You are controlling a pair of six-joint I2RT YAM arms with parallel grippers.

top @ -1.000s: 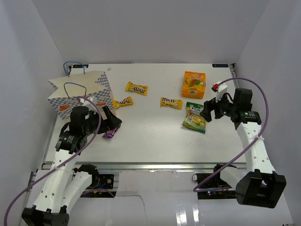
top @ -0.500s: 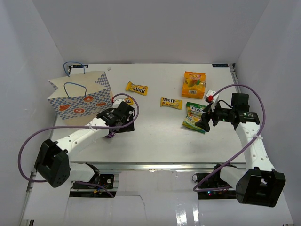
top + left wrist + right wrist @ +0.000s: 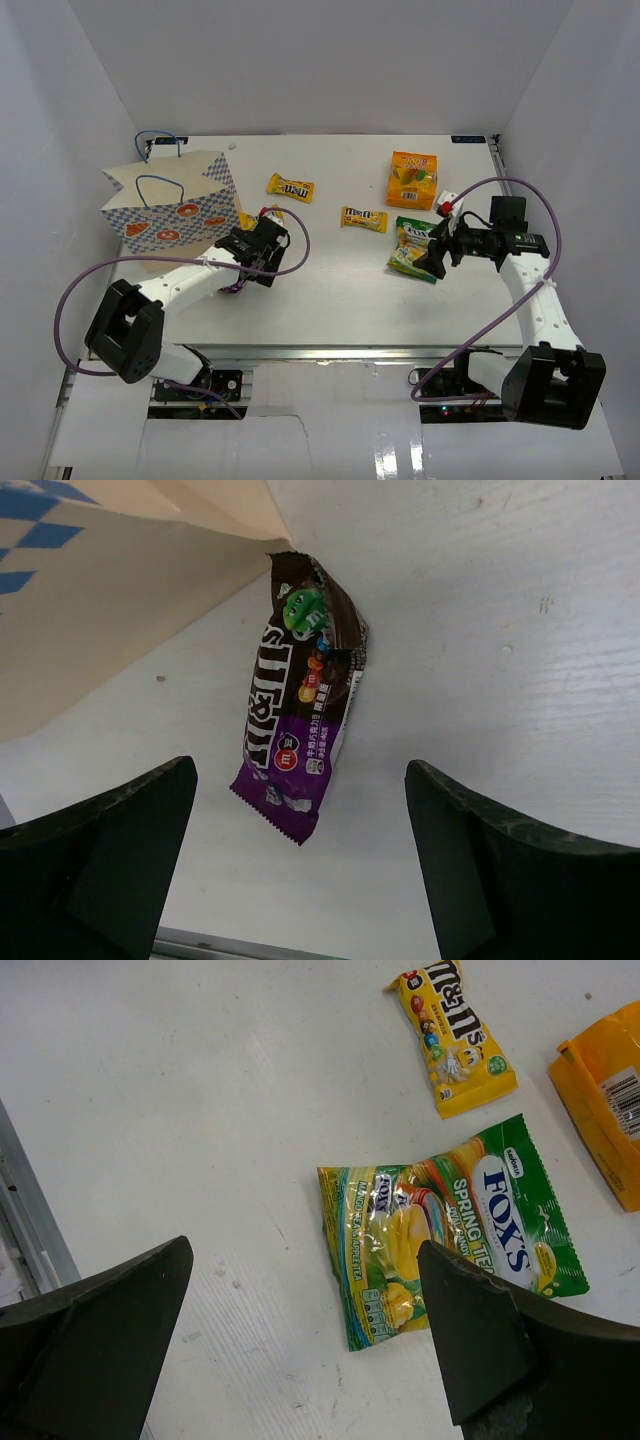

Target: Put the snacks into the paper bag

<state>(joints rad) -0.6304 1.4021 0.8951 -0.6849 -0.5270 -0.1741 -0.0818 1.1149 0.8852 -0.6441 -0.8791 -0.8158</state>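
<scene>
The paper bag [image 3: 170, 205] stands upright with its mouth open to the top, so snacks can be dropped straight in. None has gone in that can be seen; all six lie flat on the tabletop [image 3: 330, 285].

The purple bar [image 3: 300, 730] lies just beside the bag's near corner. The left hand [image 3: 250, 258] hovers above it, jaws spread wide on either side and gripping nothing. This looks like the line-up for a pinch across the bar's narrow width.

One yellow packet [image 3: 262, 215] sits close to the bag's right side, partly hidden by the left arm. Two more [image 3: 290, 187] [image 3: 363, 219] lie further right of the bag.

Well apart from the bag, on the same side, are the orange pouch [image 3: 413, 180] and the green-yellow pouch [image 3: 440, 1230]. The right hand [image 3: 437, 258] is poised over the green-yellow one, jaws fully apart and empty. Judging by this, each arm takes the snack nearest to it.
</scene>
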